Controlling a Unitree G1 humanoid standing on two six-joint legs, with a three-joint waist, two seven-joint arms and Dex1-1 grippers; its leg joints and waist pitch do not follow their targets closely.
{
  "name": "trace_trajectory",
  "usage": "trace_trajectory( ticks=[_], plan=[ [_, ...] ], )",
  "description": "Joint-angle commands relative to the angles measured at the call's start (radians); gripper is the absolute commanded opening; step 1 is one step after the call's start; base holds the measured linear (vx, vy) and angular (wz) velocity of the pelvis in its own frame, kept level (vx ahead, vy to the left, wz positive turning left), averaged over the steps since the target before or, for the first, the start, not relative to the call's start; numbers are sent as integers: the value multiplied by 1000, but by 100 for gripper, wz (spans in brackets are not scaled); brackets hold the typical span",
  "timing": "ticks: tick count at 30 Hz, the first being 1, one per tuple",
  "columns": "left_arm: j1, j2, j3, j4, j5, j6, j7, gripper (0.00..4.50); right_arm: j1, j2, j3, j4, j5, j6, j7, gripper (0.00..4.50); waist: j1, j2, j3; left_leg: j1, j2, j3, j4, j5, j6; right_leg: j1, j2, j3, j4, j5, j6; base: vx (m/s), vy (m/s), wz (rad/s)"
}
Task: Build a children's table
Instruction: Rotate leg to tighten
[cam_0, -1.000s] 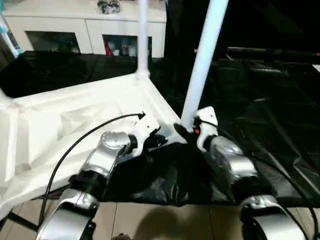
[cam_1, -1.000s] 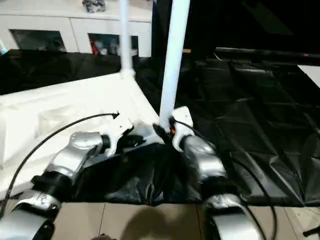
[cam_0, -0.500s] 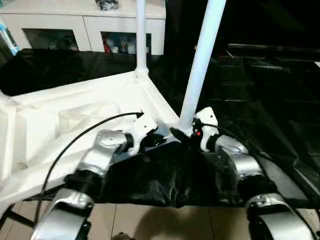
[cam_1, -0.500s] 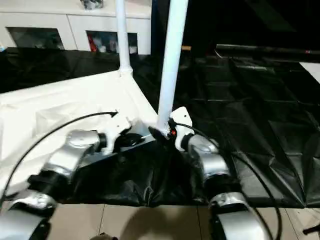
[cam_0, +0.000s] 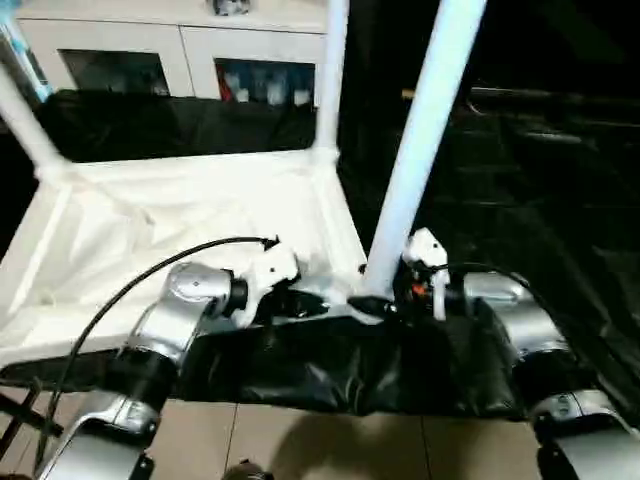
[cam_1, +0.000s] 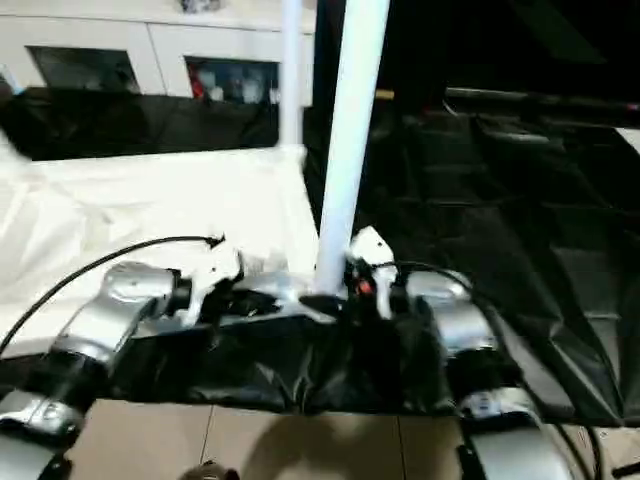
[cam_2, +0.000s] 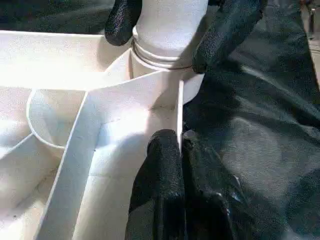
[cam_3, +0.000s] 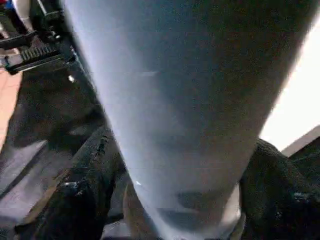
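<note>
The white children's table (cam_0: 190, 215) lies upside down, its rim pinched by the left claw (cam_2: 175, 150), a leg (cam_0: 420, 150) upright in the right claw (cam_0: 385, 300).

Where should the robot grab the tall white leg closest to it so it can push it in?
Probably low down, just above the corner socket, as the right gripper does now: one black finger on each side of the near leg, coming from the robot's own side. The leg is a round tube standing upright, so a sideways pinch near its base likely steadies it best. The left gripper pinches the tabletop rim.
</note>
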Motion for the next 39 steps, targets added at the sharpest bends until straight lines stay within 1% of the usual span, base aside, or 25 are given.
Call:
trace_trajectory(
  ticks=[1,3,6,8,14,15,16,17,19,20,21,22,23,24,26,27,30,31,32,33,34,35,37,38,39],
  plan=[
    [5,-13,-17,-55,-69,14,-50,0,15,15,74,-52,28,26,107,307,-1,-15,-53,14,61,-25,-49,-127,77,42,-98,54,-72,-58,-210,0,0,0],
    [8,-6,-19,-62,-73,20,-66,0,16,12,78,-58,28,30,116,284,0,-13,-53,13,61,-25,-49,-124,81,40,-98,54,-72,-55,-209,0,0,0],
    [14,16,-26,-77,-83,39,-101,0,27,9,92,-83,26,47,143,273,0,-15,-53,13,61,-25,-49,-116,78,40,-96,54,-69,-43,-212,0,0,0],
    [13,18,-25,-76,-83,40,-98,0,33,10,99,-91,23,48,144,254,-1,-14,-53,13,60,-25,-49,-112,78,40,-96,54,-69,-35,-213,0,0,0],
    [-2,0,-9,-44,-60,33,-35,0,60,32,107,-118,18,47,108,251,1,-15,-53,14,60,-25,-49,-118,70,41,-98,54,-71,-50,-208,0,0,0],
    [-25,-26,5,0,-37,25,55,0,63,68,92,-96,2,38,14,251,0,-15,-51,15,60,-25,-50,-125,65,38,-98,55,-73,-62,-206,0,0,0],
    [-36,-38,11,20,-28,21,92,0,62,86,85,-82,-7,38,-36,251,-2,-16,-49,15,59,-25,-52,-132,60,37,-98,55,-76,-79,-202,0,0,0],
    [-57,-61,21,55,-14,20,155,0,58,119,74,-49,-32,31,-138,251,-6,-17,-48,16,56,-27,-53,-139,47,38,-101,57,-80,-115,-191,0,0,0],
    [-71,-75,24,74,-3,17,196,0,50,140,63,-21,-47,29,-210,251,-11,-16,-46,20,58,-30,-59,-175,18,36,-104,56,-88,-200,-176,0,0,0],
    [-92,-101,28,100,9,19,247,0,32,180,37,31,-64,36,-345,248,-14,-12,-43,24,58,-32,-63,-203,4,33,-105,59,-95,-244,-169,0,0,0],
    [-112,-128,30,126,21,20,304,0,9,217,10,82,-71,58,-466,246,-19,-12,-42,25,58,-35,-67,-227,-11,34,-107,59,-97,-285,-161,0,0,0],
    [-125,-145,34,144,29,20,345,0,-7,242,-6,117,-75,69,-548,245,-23,-12,-42,24,57,-35,-68,-233,-19,33,-107,60,-98,-297,-159,0,0,0],
    [-127,-148,34,147,29,21,350,0,-9,245,-8,120,-76,70,-557,245,-26,-10,-44,28,59,-38,-70,-243,-31,33,-107,60,-99,-300,-156,0,0,0],
    [-132,-157,35,155,30,21,364,0,-14,253,-12,131,-77,73,-584,244,-27,-11,-45,28,59,-37,-69,-243,-32,34,-108,61,-98,-289,-158,0,0,0],
    [-150,-196,38,182,35,15,422,0,-34,294,-24,160,-81,63,-672,244,-31,-6,-45,30,58,-34,-67,-240,-22,31,-106,64,-97,-240,-165,0,0,0],
    [-152,-207,36,187,37,15,433,0,-39,311,-23,162,-85,59,-696,244,-31,-9,-47,27,55,-34,-65,-227,-15,37,-106,63,-95,-217,-167,0,0,0],
    [-157,-222,22,206,50,-6,430,0,-41,353,-23,154,-88,30,-693,244,-30,-10,-48,24,55,-32,-63,-202,0,38,-105,63,-93,-185,-164,0,0,0],
    [-158,-223,19,210,52,-13,426,0,-41,361,-27,154,-82,24,-688,279,-29,-11,-49,21,55,-32,-62,-191,8,40,-105,64,-91,-170,-163,0,0,0],
    [-157,-222,14,213,55,-22,417,0,-43,362,-28,155,-79,14,-687,279,-29,-9,-48,22,55,-32,-63,-186,13,39,-104,63,-91,-162,-164,0,0,0],
    [-152,-217,7,209,54,-31,396,0,-43,359,-30,153,-71,11,-678,300,-29,-9,-48,21,55,-31,-63,-189,15,40,-104,63,-91,-163,-166,0,0,0],
    [-152,-217,7,209,54,-32,395,0,-43,359,-30,153,-71,11,-678,300,-29,-9,-47,22,56,-32,-64,-194,15,39,-104,62,-92,-171,-165,0,0,0],
    [-148,-212,3,205,53,-38,383,0,-45,351,-28,152,-65,8,-666,317,-30,-8,-46,23,56,-32,-66,-202,13,38,-104,62,-94,-184,-163,0,0,0],
    [-141,-198,1,198,48,-48,356,0,-46,328,-23,143,-58,2,-631,324,-30,-7,-46,24,58,-33,-67,-213,9,37,-105,63,-94,-192,-165,0,0,0],
    [-136,-193,0,192,44,-51,341,0,-46,320,-20,139,-59,-1,-620,343,-31,-10,-46,24,58,-33,-67,-215,9,38,-104,63,-94,-193,-165,0,0,0],
    [-126,-182,-1,178,35,-56,310,0,-46,302,-16,131,-63,-7,-597,351,-31,-9,-47,22,58,-33,-66,-211,12,40,-106,63,-93,-189,-166,0,0,0]
  ],
)
